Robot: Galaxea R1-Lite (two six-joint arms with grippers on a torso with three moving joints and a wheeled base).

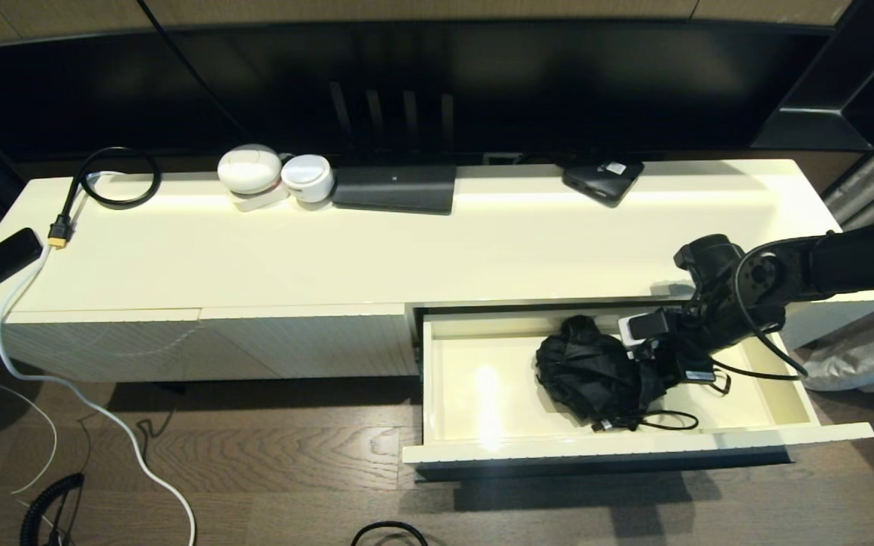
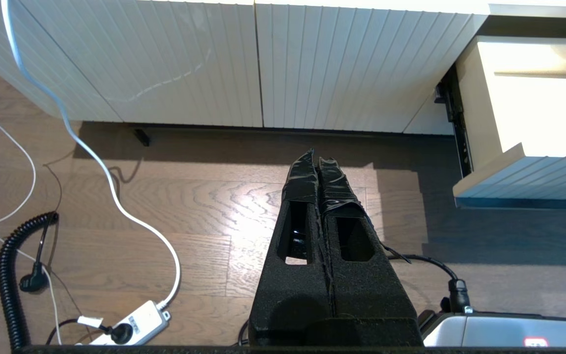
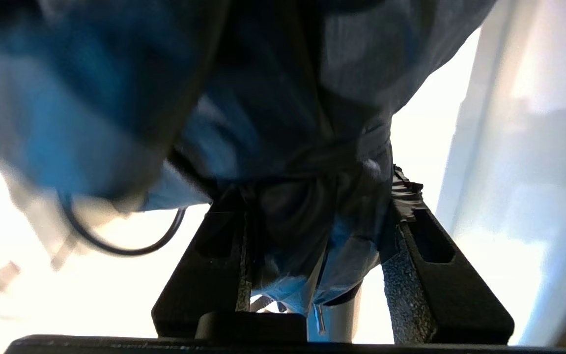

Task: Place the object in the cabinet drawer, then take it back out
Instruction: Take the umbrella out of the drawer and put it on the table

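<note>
The long, glossy cream-white cabinet (image 1: 422,243) fills the scene, its smooth flat top carrying a scatter of gear and its front faced in fine vertical ribs. Two handleless ribbed panels (image 2: 243,64) sit closed on the left side. On the right, the wide, shallow cream-white cabinet drawer (image 1: 482,379) is pulled out over the wood-grain plank floor (image 1: 270,470), its smooth interior shining under the light.

Inside that drawer lies the object: one crumpled black fabric folding umbrella (image 1: 596,371) with a thin black cord loop trailing toward the drawer's front wall. It rests on the drawer floor, near the middle.

The right arm reaches in from the right, bent down over the drawer's back edge, and the right pincer (image 3: 312,221) is in the drawer with its two black foam-textured fingers (image 3: 425,260) parted on either side of a bunch of the umbrella's fabric. Whether they truly pinch it, the pictures do not settle.

The left pincer (image 2: 316,162) hangs low over the floor in front of the closed panels, its two tape-wrapped black fingers pressed together with nothing between them.

On the cabinet top: two rounded white devices (image 1: 274,176), one flat dark rectangular box (image 1: 395,188), one small black gadget (image 1: 602,180), one coiled black cable (image 1: 114,178).
</note>
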